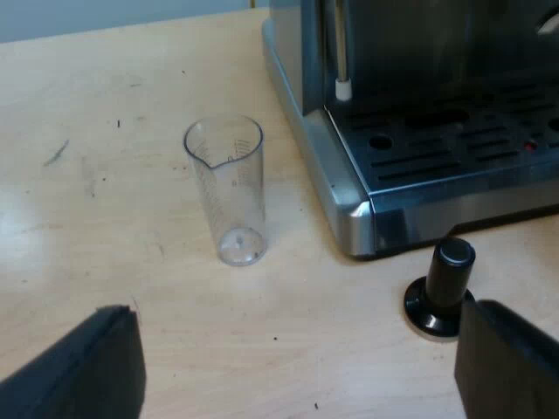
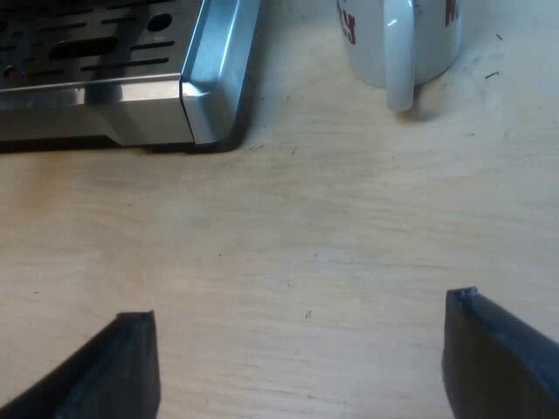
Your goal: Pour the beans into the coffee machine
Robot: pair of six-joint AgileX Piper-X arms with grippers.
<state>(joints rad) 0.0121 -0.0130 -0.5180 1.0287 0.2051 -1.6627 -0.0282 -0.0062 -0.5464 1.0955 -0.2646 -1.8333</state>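
On the counter [image 1: 87, 131], near the espresso machine's [image 1: 349, 192] base corner: measuring glass [image 1: 229, 188] upright, no beans visible. Left gripper [image 1: 297, 349] spread, empty, short of it; right gripper [image 2: 301, 349] spread, idle. Grasp step, I'd say. Next: centre, close on glass.

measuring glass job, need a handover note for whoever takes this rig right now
left gripper: open, holding nothing, over the light wooden table short of the clear plastic measuring glass and the black-knobbed tamper.
right gripper: open, holding nothing, near the silver espresso machine front corner and the white mug.
The glass stands upright beside the machine's base and looks empty.
Done or left: cannot tell whether the beans went in; check the hopper first.
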